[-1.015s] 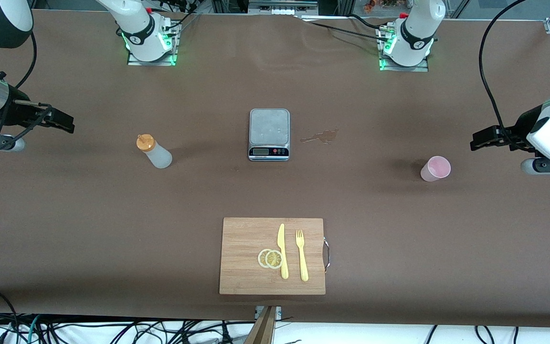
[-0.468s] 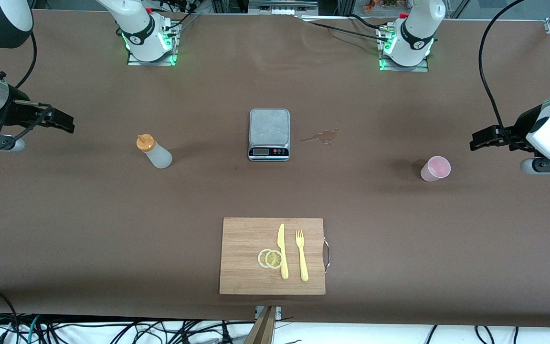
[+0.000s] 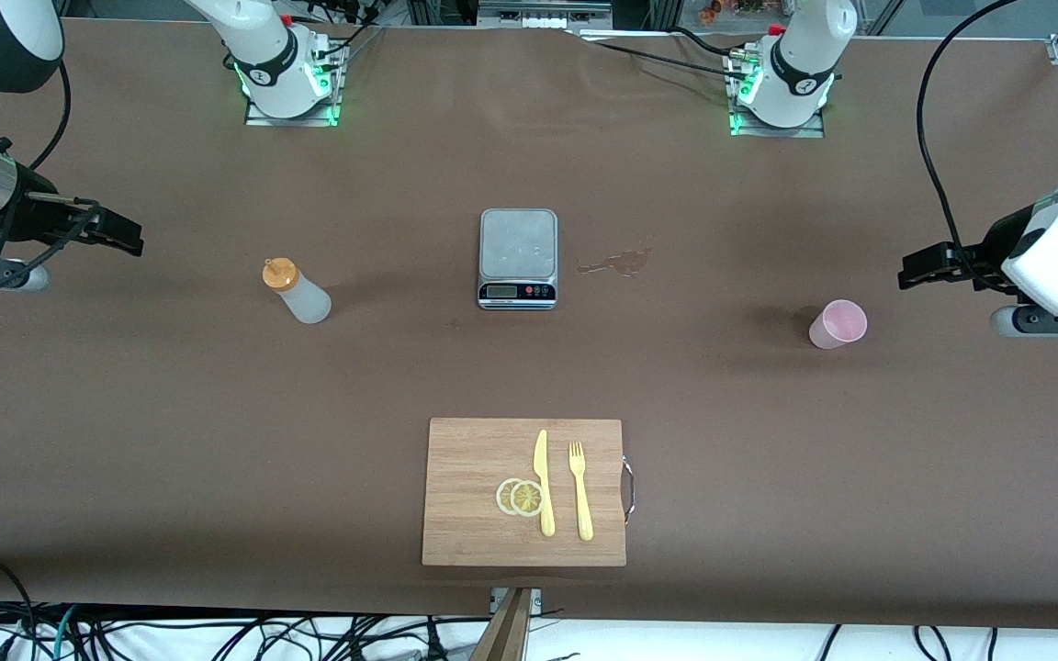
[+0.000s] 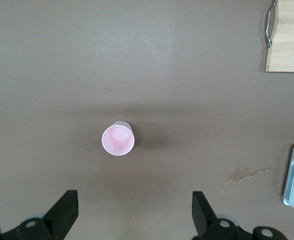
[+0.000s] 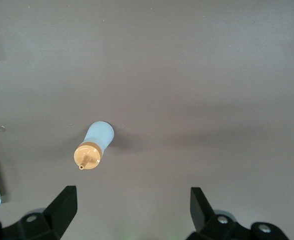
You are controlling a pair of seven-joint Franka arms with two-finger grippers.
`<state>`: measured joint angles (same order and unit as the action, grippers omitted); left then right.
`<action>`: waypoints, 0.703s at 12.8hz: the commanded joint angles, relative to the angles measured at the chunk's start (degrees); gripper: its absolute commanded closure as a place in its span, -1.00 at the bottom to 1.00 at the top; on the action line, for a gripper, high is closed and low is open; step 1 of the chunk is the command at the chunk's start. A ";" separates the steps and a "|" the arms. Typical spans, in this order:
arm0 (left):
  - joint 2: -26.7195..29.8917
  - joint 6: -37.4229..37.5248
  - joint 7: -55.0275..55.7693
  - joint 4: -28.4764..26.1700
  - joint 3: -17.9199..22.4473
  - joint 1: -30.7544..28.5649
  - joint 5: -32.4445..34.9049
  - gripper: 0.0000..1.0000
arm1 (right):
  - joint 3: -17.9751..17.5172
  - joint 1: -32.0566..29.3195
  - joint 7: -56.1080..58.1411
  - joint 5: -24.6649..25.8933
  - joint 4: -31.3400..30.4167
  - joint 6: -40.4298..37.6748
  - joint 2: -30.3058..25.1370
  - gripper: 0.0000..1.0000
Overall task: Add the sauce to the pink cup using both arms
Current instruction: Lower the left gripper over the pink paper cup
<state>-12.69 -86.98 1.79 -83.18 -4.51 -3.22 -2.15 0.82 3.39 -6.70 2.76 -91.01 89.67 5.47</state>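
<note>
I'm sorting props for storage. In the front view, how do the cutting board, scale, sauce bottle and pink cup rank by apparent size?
Largest to smallest:
1. cutting board
2. scale
3. sauce bottle
4. pink cup
The bottle and the cup look close in size, so their order is unsure.

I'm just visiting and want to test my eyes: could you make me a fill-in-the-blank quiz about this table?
1. The knife and fork lie on the ____.
2. The sauce bottle has an ____ cap.
3. The scale stands between the bottle and the ____ cup.
4. The left gripper and right gripper are both ____.

Answers: cutting board; orange; pink; open
</note>
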 commanded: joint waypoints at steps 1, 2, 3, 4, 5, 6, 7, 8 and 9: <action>0.21 -0.12 -3.28 -0.67 0.03 -0.99 -0.05 -1.00 | 0.06 -0.22 0.29 -0.74 0.48 -0.90 -0.37 -1.00; 0.21 -0.12 -3.11 -0.67 0.03 -0.99 -0.05 -1.00 | 0.06 -0.22 0.29 -0.74 0.48 -0.90 -0.37 -1.00; 0.21 -0.12 -2.76 -0.67 0.03 -0.99 0.04 -1.00 | 0.06 -0.22 0.29 -0.74 0.48 -0.90 -0.37 -1.00; 0.21 -0.12 -2.67 -0.67 0.03 -0.99 0.04 -1.00 | 0.06 -0.22 0.29 -0.74 0.48 -0.90 -0.37 -1.00; 0.13 -0.21 -3.45 -0.76 0.03 -1.08 0.13 -1.00 | 0.06 -0.22 0.29 -0.74 0.48 -0.90 -0.37 -1.00; 0.13 -0.91 -4.15 -2.24 0.38 -1.08 0.30 -1.00 | 0.06 -0.22 0.29 -0.74 0.48 -0.90 -0.37 -1.00; 0.30 -2.83 -5.64 -5.30 1.16 -1.43 0.65 -1.00 | -0.03 -0.22 0.29 -0.74 0.48 -0.90 -0.37 -1.00; 0.39 -4.67 -8.44 -7.41 2.13 -1.96 1.09 -1.00 | 0.06 -0.22 0.29 -0.74 0.48 -0.90 -0.37 -1.00; 0.39 -6.78 -10.64 -8.83 2.57 -2.57 1.18 -1.00 | 0.06 -0.22 0.29 -0.74 0.48 -0.90 -0.37 -1.00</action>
<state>-13.23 -89.95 -3.81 -87.75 -2.88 -4.46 -1.89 0.83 3.37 -6.70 2.76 -91.01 89.66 5.47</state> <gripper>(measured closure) 0.000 0.000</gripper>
